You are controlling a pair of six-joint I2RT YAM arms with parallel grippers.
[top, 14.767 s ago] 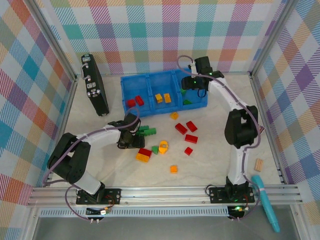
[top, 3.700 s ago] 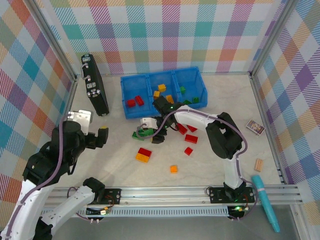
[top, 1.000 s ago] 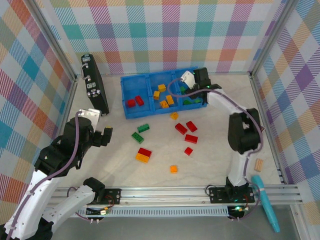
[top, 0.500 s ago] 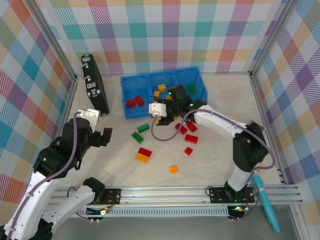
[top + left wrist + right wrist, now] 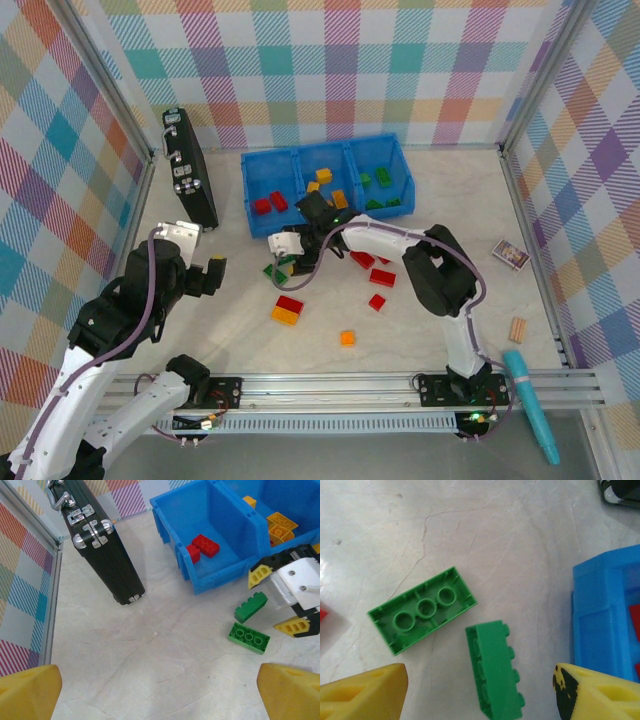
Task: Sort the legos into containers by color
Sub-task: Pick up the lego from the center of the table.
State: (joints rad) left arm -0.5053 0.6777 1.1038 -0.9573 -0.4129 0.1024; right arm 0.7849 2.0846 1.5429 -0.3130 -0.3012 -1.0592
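While the left arm hangs high above the left side of the table (image 5: 430, 330), the left gripper (image 5: 160, 695) is spread wide, with nothing between its yellow fingertips (image 5: 27, 692) and bare surface below it. The right arm reaches across to the middle of the table, just in front of the containers (image 5: 247, 190), one blue tray of three bins sitting at the far edge. The right gripper (image 5: 480, 695) is down low with its fingers released, one on either side of a green lego (image 5: 496, 677) that lies on its side. I cannot tell whether either finger touches it. Just beside that brick, on the side away from the tray, a second green lego (image 5: 422, 611) lies studs-down, hollow underside up. The tray's near left corner is close by the gripper.

Inside the tray, the left bin holds two red legos (image 5: 205, 545), the middle bin has orange-yellow legos (image 5: 330, 190), and the right bin has green ones (image 5: 380, 185).

Loose on the table, toward the near edge, a red brick (image 5: 290, 303) touches an orange-yellow brick (image 5: 284, 317). Several more red bricks (image 5: 382, 277) lie to the right of the gripper, and a lone orange-yellow brick (image 5: 347, 338) sits nearer the near edge. A black case (image 5: 188, 170) stands toward the far left corner. A tan wooden block (image 5: 517, 329) lies by the right edge.
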